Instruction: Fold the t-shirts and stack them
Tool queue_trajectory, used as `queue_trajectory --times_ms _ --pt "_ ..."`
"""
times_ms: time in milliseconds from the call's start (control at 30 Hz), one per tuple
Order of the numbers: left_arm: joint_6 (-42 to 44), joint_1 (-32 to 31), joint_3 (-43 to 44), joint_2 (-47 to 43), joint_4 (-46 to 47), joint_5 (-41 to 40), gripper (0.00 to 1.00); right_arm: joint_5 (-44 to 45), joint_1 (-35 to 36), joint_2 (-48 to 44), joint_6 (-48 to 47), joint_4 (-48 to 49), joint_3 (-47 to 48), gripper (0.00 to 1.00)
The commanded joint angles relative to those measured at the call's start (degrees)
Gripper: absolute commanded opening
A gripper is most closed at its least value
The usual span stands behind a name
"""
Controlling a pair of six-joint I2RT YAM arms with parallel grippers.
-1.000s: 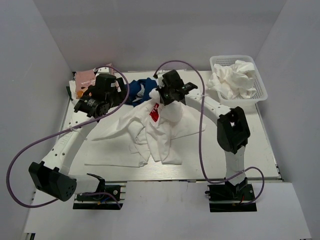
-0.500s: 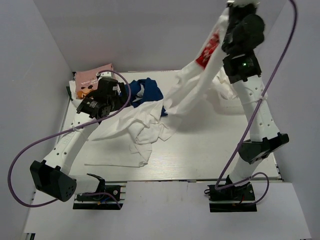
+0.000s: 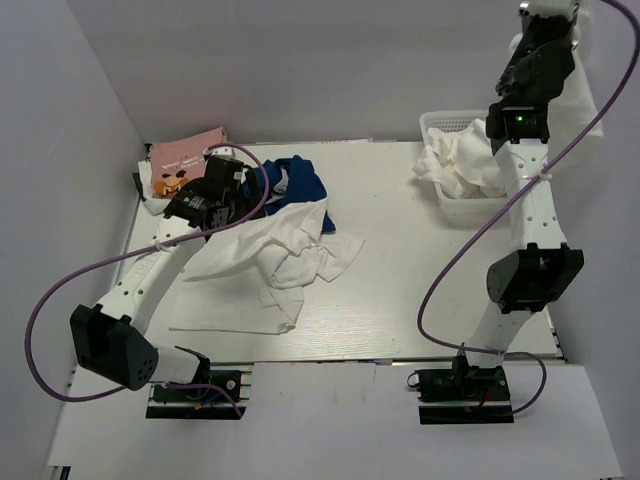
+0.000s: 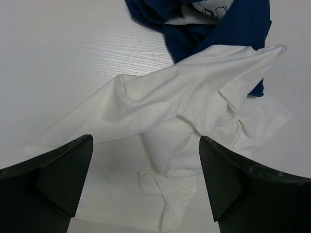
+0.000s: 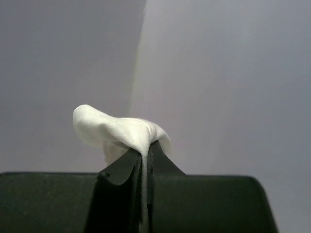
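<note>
On the left half of the desk (image 3: 400, 290), a crumpled white t-shirt (image 3: 285, 255) lies spread out, its far edge touching a navy t-shirt (image 3: 303, 187); the left end effector (image 4: 146, 160) hovers above both, fingers spread wide and pinching nothing; a pink t-shirt (image 3: 185, 158) sits in the far left corner; at the far right, lifted high off the desk, the right end effector (image 5: 144, 153) is pressed together on a fold of a second white t-shirt (image 5: 112, 128), near a white basket (image 3: 462, 210) heaped with white cloth (image 3: 460, 160).
</note>
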Motion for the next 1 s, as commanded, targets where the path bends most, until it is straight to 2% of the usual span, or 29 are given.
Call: queue_trajectory --times_ms 0,133,300,333,400,433,467,500,567,600,633,667,800,900,967 --pt "0.4 -0.1 1.3 -0.1 0.6 1.7 1.0 -8.8 -2.3 2.9 5.3 -1.0 -7.6 0.0" --pt "0.4 -0.1 1.3 2.1 0.6 2.4 1.0 -14.8 -3.8 3.5 13.4 -4.9 -16.1 0.0" --pt "0.4 -0.6 1.3 4.4 0.0 3.4 1.0 -14.5 -7.3 6.0 22.8 -12.9 -24.9 0.0" --pt "0.4 -0.6 1.3 5.0 0.0 4.0 1.0 -16.3 -8.1 7.9 23.9 -14.7 -24.4 0.0" --pt "0.4 -0.6 1.3 5.6 -0.6 4.0 1.0 -18.6 -8.3 13.1 26.9 -25.6 -22.4 0.0" --pt "0.4 -0.6 0.8 5.6 -0.6 4.7 1.0 -19.3 -8.5 14.6 27.9 -28.4 -18.1 0.0" --pt "0.4 -0.6 0.8 5.6 -0.6 4.7 1.0 -19.1 -8.7 18.5 28.5 -37.4 -16.4 0.04" --pt "-0.1 -0.6 0.1 6.1 -0.6 5.3 1.0 -19.0 -8.6 19.7 30.6 -39.9 -14.6 0.19" --pt "-0.1 -0.6 0.1 6.1 -0.6 6.0 1.0 -20.5 -8.3 20.6 31.3 -45.8 -7.4 0.37" --pt "-0.1 -0.6 0.1 6.1 -1.2 6.5 1.0 -21.8 -8.2 19.9 31.1 -46.8 -5.3 0.81" --pt "-0.1 -0.6 1.2 6.7 -1.2 6.5 1.0 -23.4 -7.9 18.8 30.6 -47.2 -4.1 0.9" --pt "-0.1 -0.6 1.2 6.7 -1.7 6.5 1.0 -27.8 -7.3 14.7 30.6 -47.5 -3.9 0.9" --pt "-0.7 -0.6 2.0 6.2 -2.2 6.0 1.0 -35.6 -4.6 5.2 30.8 -46.1 -8.0 0.9" --pt "-2.7 -0.1 1.4 5.7 -2.8 6.0 1.0 -37.7 3.6 -1.6 28.4 -44.7 -16.8 0.9" --pt "-5.3 -0.1 1.4 4.6 -5.5 3.9 1.0 -37.9 8.8 -2.6 27.0 -44.4 -21.8 0.9"
